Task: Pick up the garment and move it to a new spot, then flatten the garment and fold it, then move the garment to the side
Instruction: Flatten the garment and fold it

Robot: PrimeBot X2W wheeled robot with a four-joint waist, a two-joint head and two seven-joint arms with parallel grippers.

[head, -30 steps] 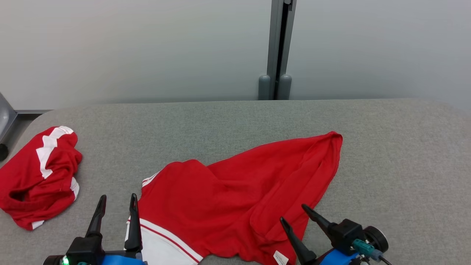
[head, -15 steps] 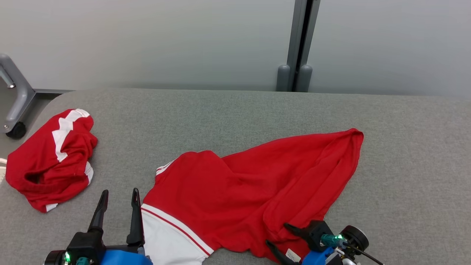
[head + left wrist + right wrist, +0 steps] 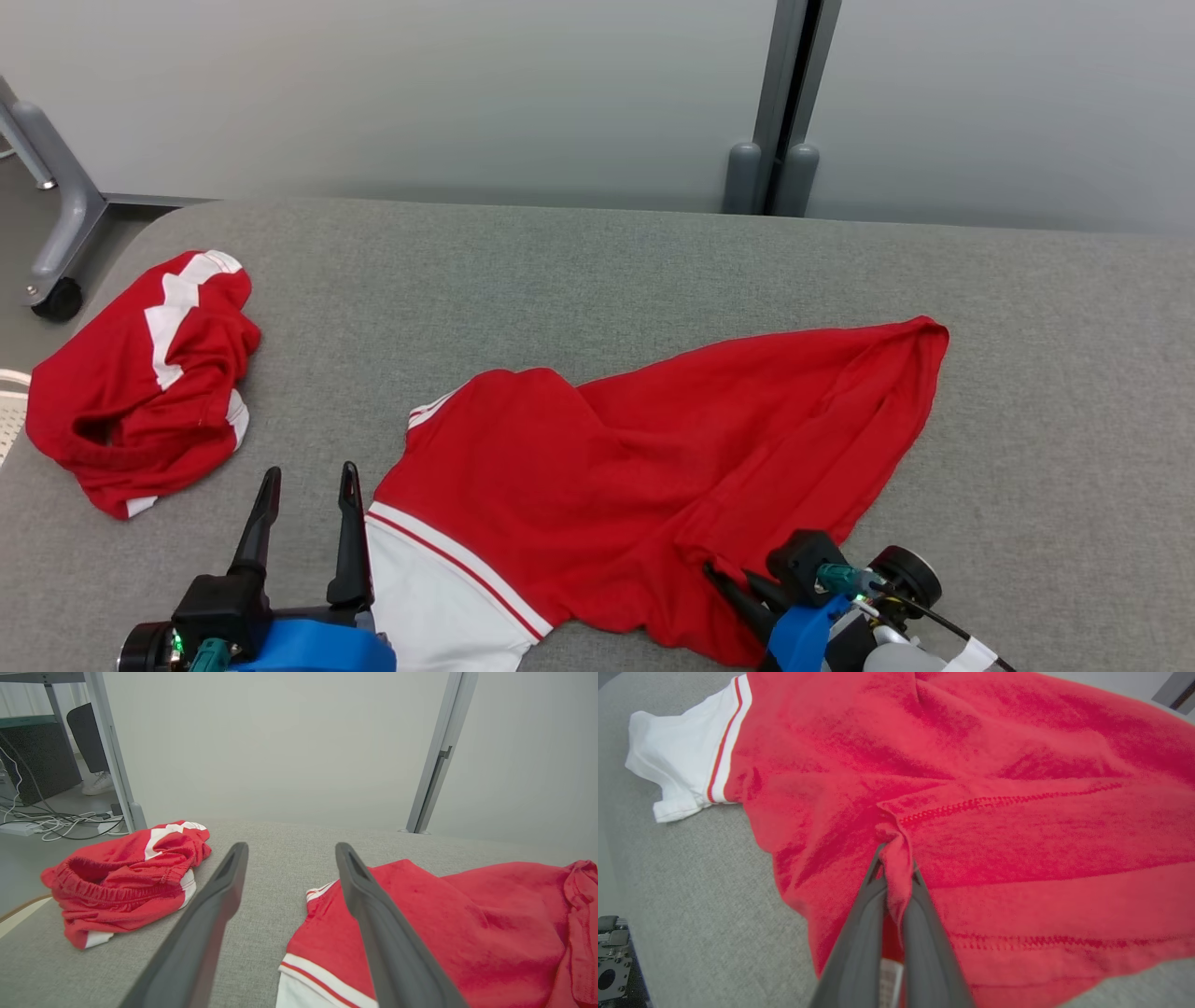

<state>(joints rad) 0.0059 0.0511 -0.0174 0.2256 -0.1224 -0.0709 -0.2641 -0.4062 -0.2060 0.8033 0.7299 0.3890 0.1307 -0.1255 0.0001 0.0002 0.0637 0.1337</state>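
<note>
The garment (image 3: 653, 467) is a red shirt with a white, red-striped sleeve, lying crumpled on the grey padded table (image 3: 560, 271). My right gripper (image 3: 733, 574) sits at the shirt's near right edge, shut on a pinched fold of red cloth. The right wrist view shows that fold (image 3: 896, 858) squeezed between the two fingers, with the garment (image 3: 971, 765) spread beyond. My left gripper (image 3: 311, 471) stands open over bare table just left of the white sleeve. In the left wrist view the left gripper (image 3: 292, 848) holds nothing, and the garment (image 3: 467, 933) lies to its right.
Red shorts with white patches (image 3: 140, 373) lie bunched at the table's left edge, also seen as shorts (image 3: 126, 877) in the left wrist view. A grey post (image 3: 784, 103) stands against the wall behind. A wheeled frame leg (image 3: 56, 299) is off the table's left corner.
The head camera has shifted, sliding the scene right. My right gripper dropped onto the shirt's near hem and shut on a fold. The left gripper stayed open in place.
</note>
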